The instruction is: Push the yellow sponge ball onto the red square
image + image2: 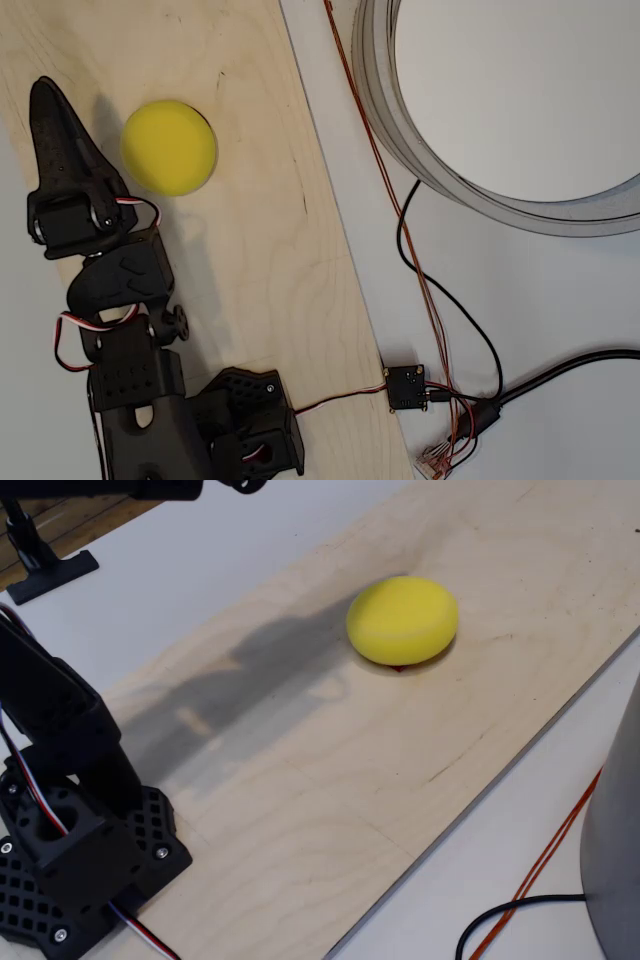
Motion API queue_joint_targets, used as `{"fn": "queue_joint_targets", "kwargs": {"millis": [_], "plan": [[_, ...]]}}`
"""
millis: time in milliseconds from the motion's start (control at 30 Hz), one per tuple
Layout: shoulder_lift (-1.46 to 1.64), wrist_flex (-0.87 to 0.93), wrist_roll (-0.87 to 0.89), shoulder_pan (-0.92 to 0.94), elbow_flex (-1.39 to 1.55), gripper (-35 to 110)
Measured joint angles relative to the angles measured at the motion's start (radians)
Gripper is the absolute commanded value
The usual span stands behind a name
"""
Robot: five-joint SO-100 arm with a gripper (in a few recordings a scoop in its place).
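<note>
In the overhead view the yellow sponge ball lies on a pale wooden board that runs diagonally across the white worktop. The black pincer sits just to the left of the ball, its pointed tip aimed toward the top of the picture; its fingers look pressed together into one tapering shape, with nothing held between them. A narrow strip of board separates the pincer from the ball, so the two appear close but not touching.

In the fixed view the ball looks flattened, more like a thick disc than a sphere, and rests on the board. A thin sliver of the red square peeks out from under the ball's lower edge; the rest of the square is covered by the ball. The arm's black base stands at the board's lower left corner, and its shadow stretches across the wood toward the ball.

A large grey ring lies on the worktop at upper right in the overhead view.
</note>
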Motion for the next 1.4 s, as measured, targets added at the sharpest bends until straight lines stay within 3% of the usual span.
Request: {"fn": "queue_joint_targets", "kwargs": {"millis": [100, 233, 333, 433, 733, 800, 900, 1167, 1300, 1400], "plan": [[0.000, -0.015, -0.044, -0.026, 0.038, 43], [0.000, -0.015, -0.066, -0.043, 0.051, 41], [0.005, -0.015, -0.074, -0.040, 0.051, 31], [0.026, -0.015, -0.072, -0.049, 0.051, 0], [0.008, -0.012, -0.046, -0.015, 0.028, 0], [0.005, -0.012, -0.029, -0.003, 0.026, 0], [0.003, -0.072, 0.003, -0.003, 0.058, 33], [0.023, -0.104, -0.095, -0.035, 0.121, 37], [0.038, -0.104, -0.101, -0.048, 0.123, 29], [0.055, -0.104, -0.100, -0.040, 0.123, 0]]}}
